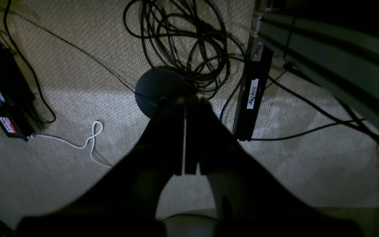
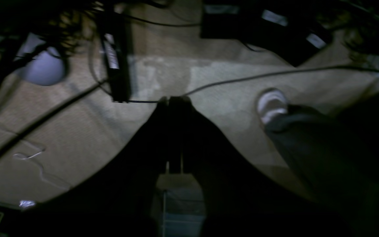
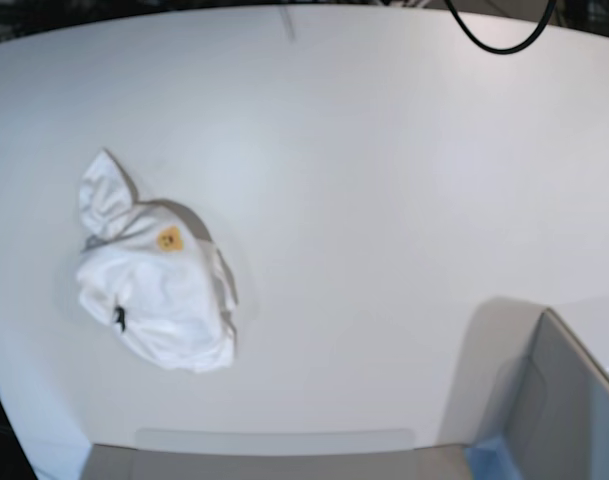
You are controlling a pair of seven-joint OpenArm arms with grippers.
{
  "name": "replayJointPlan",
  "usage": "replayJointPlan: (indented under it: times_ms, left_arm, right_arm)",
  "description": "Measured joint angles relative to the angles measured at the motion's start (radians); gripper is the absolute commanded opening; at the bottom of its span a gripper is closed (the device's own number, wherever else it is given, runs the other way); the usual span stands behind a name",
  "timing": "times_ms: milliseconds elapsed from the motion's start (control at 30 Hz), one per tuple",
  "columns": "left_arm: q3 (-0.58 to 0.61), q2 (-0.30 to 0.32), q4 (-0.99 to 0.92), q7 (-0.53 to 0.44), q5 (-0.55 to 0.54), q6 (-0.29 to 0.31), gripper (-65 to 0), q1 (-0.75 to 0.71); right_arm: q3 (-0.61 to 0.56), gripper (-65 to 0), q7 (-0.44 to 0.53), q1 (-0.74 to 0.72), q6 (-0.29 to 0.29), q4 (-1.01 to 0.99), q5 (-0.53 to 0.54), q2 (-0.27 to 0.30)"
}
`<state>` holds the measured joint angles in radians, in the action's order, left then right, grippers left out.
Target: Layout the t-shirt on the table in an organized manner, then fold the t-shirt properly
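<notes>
The t-shirt (image 3: 152, 292) lies crumpled in a heap on the table (image 3: 384, 200), toward the base view's left side and well apart from the grey box with a blue edge (image 3: 544, 420) at the lower right corner; nothing is laid out yet. One floppy corner sticks up at the heap's far end, the small orange-yellow tag (image 3: 169, 239) sits just below it, the small black label (image 3: 118, 318) nearer its near edge; the print does not show. The heap's long axis runs roughly from that raised corner down toward you.

You see neither arm above the table; both wrist views look down at carpet and cables (image 1: 183, 42), so both hang off the table. Your right gripper (image 2: 175, 98) has its jaws pressed together, holding nothing; your left gripper (image 1: 184, 100) likewise, only a thin slit between the fingers; a person's shoe (image 2: 271, 105) stands near the right one.

The shirt lies on the left arm's side, so that arm is likely nearer; expect to lift it over the table's edge toward the heap first.
</notes>
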<state>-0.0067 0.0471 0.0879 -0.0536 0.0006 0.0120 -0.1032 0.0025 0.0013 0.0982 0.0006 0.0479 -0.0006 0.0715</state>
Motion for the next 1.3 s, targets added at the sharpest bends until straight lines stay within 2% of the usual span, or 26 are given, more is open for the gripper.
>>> replayJointPlan:
  times_ms: [400,667,833,933,1167,1300]
  left_arm:
    - [0.0,-0.002,0.002,-0.061,0.0,0.0,-65.0,-0.044]
    - [0.0,0.011,0.01,-0.12,0.0,0.0,-65.0,-0.1]
    - [0.0,0.014,0.17,-0.128,-0.001,-0.004,-65.0,-0.211]
    - [0.0,0.014,0.254,-0.126,0.0,-0.003,-65.0,-0.274]
    - [0.0,0.014,0.47,-0.121,0.0,0.003,-65.0,-0.446]
    - [0.0,0.014,0.621,-0.122,0.0,0.003,-65.0,-0.531]
  right_arm:
    - [-0.003,-64.9,0.003,0.019,0.003,0.007,-0.001,0.002]
    - [-0.003,-64.9,0.002,0.133,0.003,0.157,-0.005,0.0]
    - [-0.003,-64.9,0.0,0.178,0.003,0.172,-0.007,0.014]
    - [-0.01,-64.9,0.0,0.259,0.003,0.292,-0.005,0.037]
    - [-0.166,-64.9,0.006,0.47,0.003,0.601,-0.001,0.087]
    - [-0.175,-64.9,0.112,0.559,0.003,0.686,-0.003,0.098]
